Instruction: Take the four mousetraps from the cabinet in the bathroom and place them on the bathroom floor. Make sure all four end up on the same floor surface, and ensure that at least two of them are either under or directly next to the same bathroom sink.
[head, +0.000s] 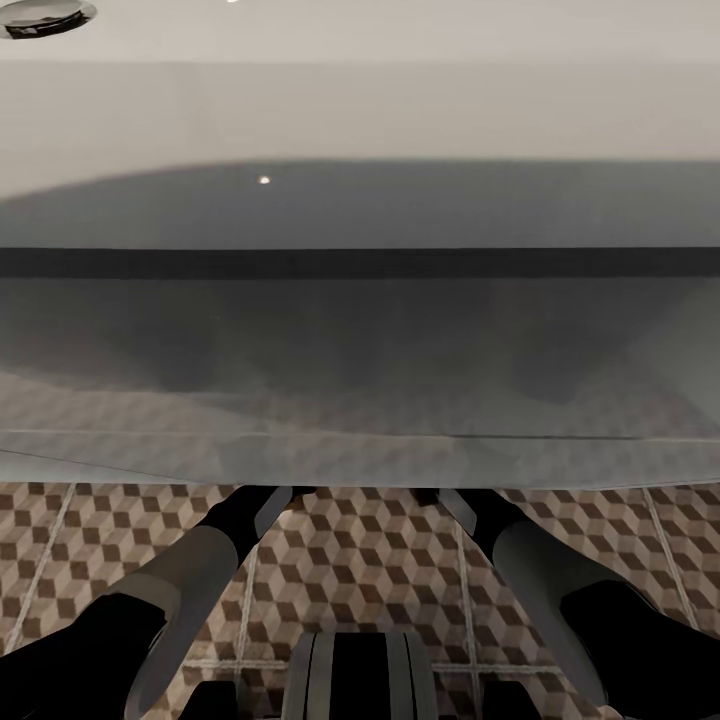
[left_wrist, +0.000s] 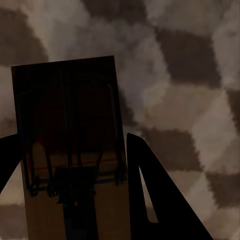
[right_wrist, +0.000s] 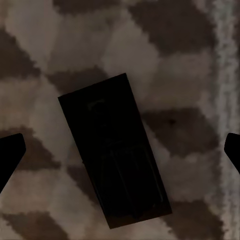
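Your left gripper (left_wrist: 72, 165) has a mousetrap (left_wrist: 70, 130) between its fingers (left_wrist: 150, 195): in the left wrist view the tan board with its dark wire sits flush between the two dark fingertips, which press against its long edges, so the jaws are clamped on it. Behind the board you see the bathroom floor (left_wrist: 185, 100) with its cube pattern, close and blurred; you cannot tell from this view whether the board touches the tiles.

Your right gripper (right_wrist: 120, 150) is spread wide, its fingertips (right_wrist: 10, 155) well apart at the two edges of the right wrist view and touching nothing. Between them a second mousetrap (right_wrist: 115, 152) lies flat on the patterned tiles, turned at a slant to the fingers and deep in shadow, with a pale grout line running just beside it.

From the head view, both of your forearms reach forward and pass under the near edge of the sink (head: 360, 120), a wide white body that spans the whole picture, with a dark drain fitting (head: 45, 15) at its far left corner. The underside is in shade, and the cube-printed tiles show below it, on the near side, around your arms and trunk.
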